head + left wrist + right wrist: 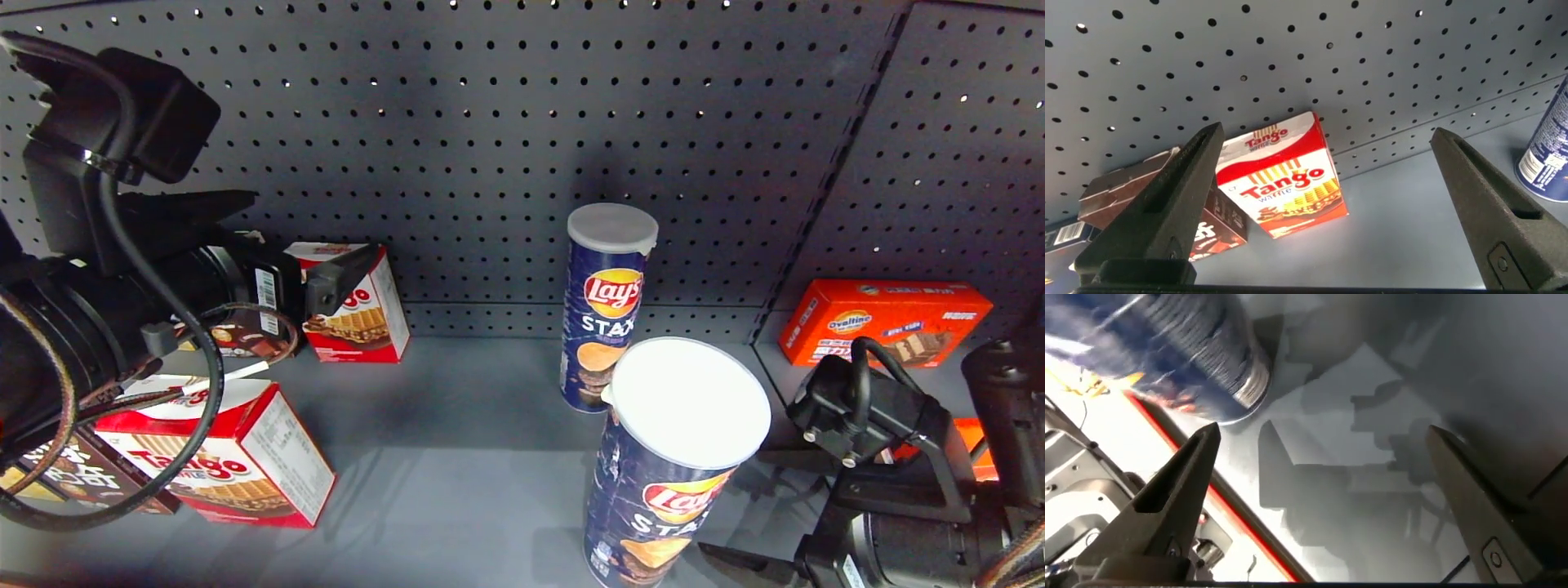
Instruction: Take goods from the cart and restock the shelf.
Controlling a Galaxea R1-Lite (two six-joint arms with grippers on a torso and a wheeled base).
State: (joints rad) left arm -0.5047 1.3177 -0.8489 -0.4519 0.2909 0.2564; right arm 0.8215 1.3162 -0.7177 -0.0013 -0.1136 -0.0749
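Grey shelf deck (pixel 457 490) with a dark perforated back panel (pixel 490 122); I log the contents front to back.

1. Tall dark-blue crisp can with a white plastic lid (pixel 678 474): upright at the front, right of centre. My right gripper (pixel 1323 431) sits low just beside it on the right, fingers spread apart and holding nothing. The blurred blue cylinder (pixel 1200 351) in its wrist view is probably this can.
2. Red-and-white cardboard wafer box (pixel 237 465): front left, turned at an angle. A dark brown box (pixel 73 482) lies at its left, largely hidden by my left arm.
3. Second dark-blue can with a pale lid (pixel 608 302): upright, behind the first.
4. Second red-and-white wafer box (pixel 359 306): against the back panel, left. My left gripper (pixel 1324 135) is in front of it, claw wide apart and empty. I cannot tell whether a finger touches the box.
5. Flat orange carton (pixel 886 320): far right, in the adjoining bay.
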